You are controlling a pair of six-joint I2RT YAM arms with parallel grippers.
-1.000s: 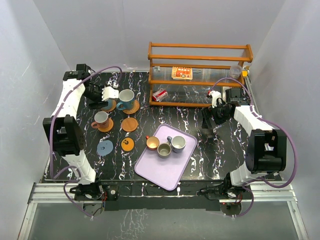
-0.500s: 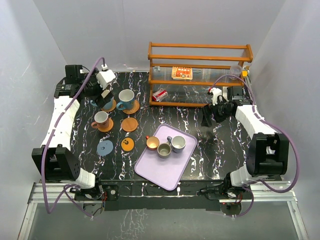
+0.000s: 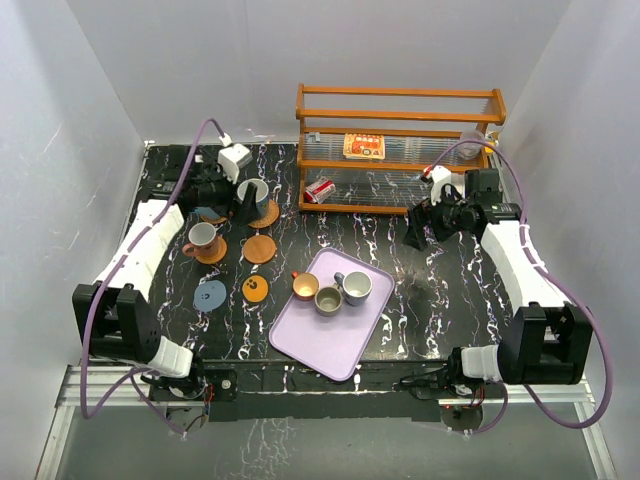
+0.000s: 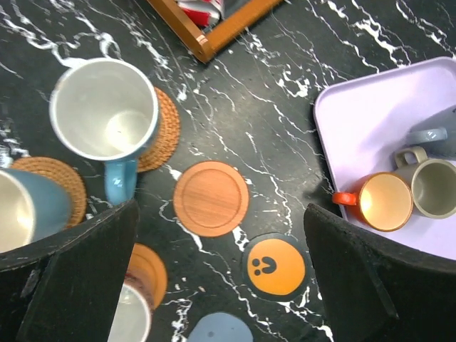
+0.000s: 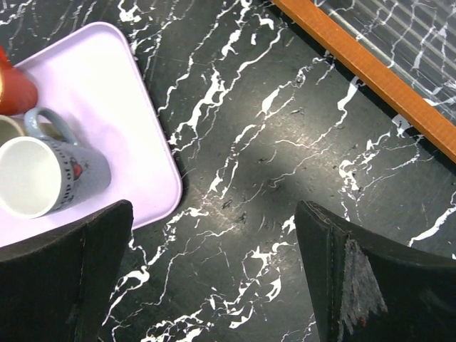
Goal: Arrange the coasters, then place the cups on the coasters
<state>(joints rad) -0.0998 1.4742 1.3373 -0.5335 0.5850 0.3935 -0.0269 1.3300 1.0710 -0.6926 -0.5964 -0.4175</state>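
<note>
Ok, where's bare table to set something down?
Open black marble table lies between the lilac rectangular tray and the orange wooden rack, running right. The left side is crowded with round coasters and ceramic mugs.

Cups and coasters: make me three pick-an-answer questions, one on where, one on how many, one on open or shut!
1. Where is the cup with orange inside? A lilac tray B wooden rack C rattan coaster
2. How many coasters are bare? A one B three C six
3. The left pincer is: A open B shut on a cup C shut on a coaster
1 A: it stands on the tray. 2 B: plain orange coaster, dotted coaster, grey-blue coaster hold nothing. 3 A: fingers wide apart, gripping nothing.
</note>
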